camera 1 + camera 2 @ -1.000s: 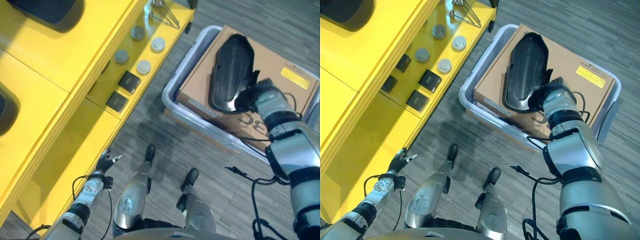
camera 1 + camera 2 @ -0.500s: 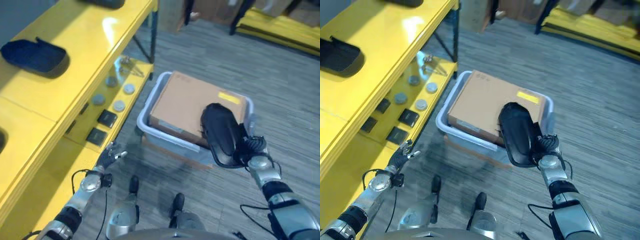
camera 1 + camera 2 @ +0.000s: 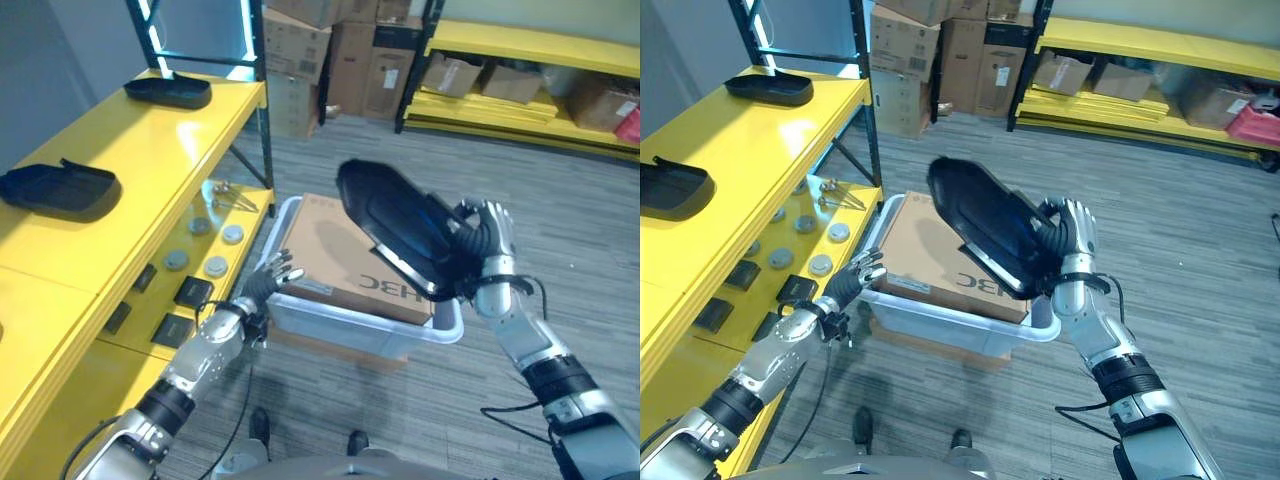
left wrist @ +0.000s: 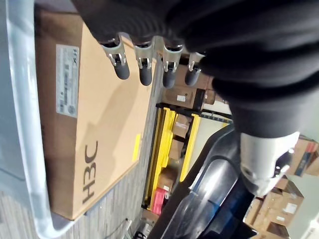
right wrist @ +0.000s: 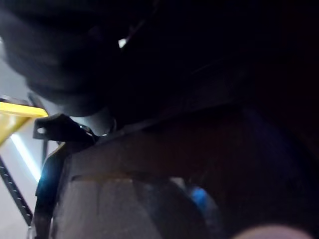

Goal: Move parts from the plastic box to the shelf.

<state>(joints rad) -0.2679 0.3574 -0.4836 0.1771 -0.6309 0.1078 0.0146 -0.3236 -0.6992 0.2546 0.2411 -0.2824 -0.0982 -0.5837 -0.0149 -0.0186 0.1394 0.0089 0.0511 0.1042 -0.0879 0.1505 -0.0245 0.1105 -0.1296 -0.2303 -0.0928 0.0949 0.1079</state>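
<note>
Black part aloft over the plastic box!
Right hand (image 3: 487, 262) has its fingers wrapped round the black part (image 3: 398, 228), tilted above the cardboard carton (image 3: 335, 262) in the plastic box (image 3: 352, 328); left hand (image 3: 268, 279) reaches, fingers spread, beside the box rim; yellow shelf (image 3: 150, 160) alongside.

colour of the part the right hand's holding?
Glossy black part, held in the right hand; clearest in the right eye view.

The black molded part (image 3: 400, 232) covers the palm of the right robot hand (image 3: 488, 243) and one corner of the cardboard box (image 3: 335, 262) beneath it. In the right wrist view the part's (image 5: 149, 194) outline is dark and blurred. The yellow shelf (image 3: 110, 200) is cut off at the picture's left edge.
</note>
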